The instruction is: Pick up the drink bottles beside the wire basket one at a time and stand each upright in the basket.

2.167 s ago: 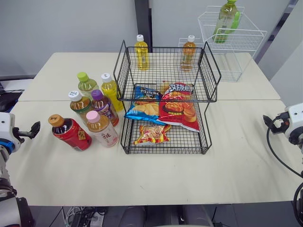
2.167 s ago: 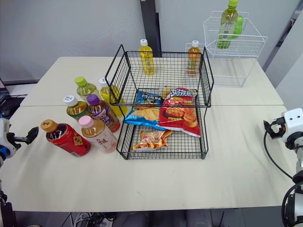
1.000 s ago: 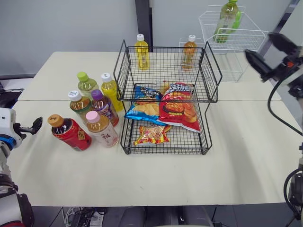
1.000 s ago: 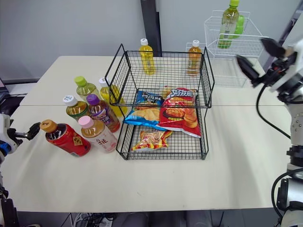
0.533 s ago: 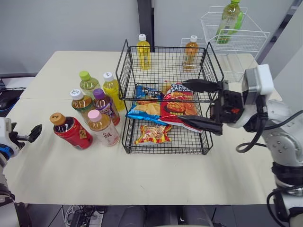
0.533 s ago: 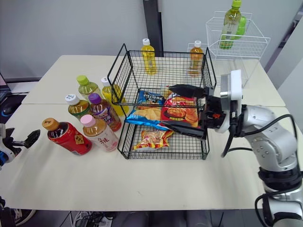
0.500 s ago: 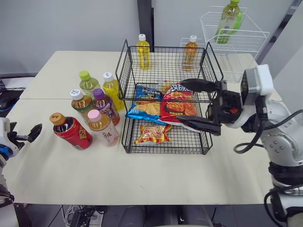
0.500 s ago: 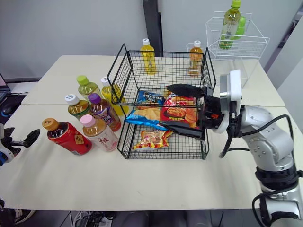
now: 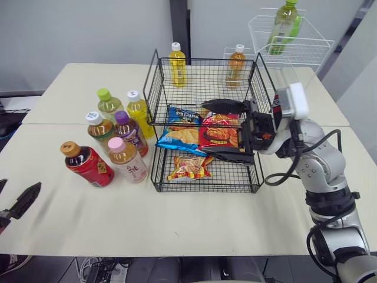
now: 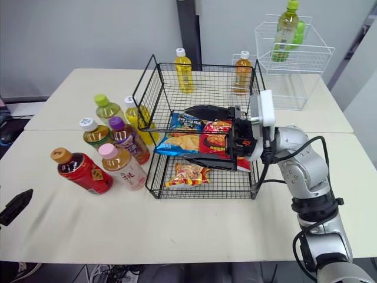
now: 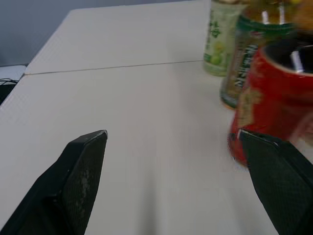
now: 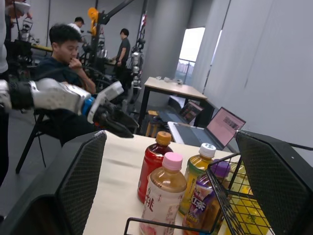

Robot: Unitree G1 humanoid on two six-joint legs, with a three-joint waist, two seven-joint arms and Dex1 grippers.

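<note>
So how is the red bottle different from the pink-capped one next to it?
The red bottle has an orange-brown cap; the pink-capped bottle has a pale label over amber drink. The red bottle stands farther from the wire basket than the pink-capped bottle. Both stand upright on the table.

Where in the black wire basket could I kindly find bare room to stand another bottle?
The upper tier is bare mesh across its middle, with the yellow bottle and orange bottle on the table behind it. The lower tier is crowded with snack bags, and the open right gripper spans both tiers' front.
</note>
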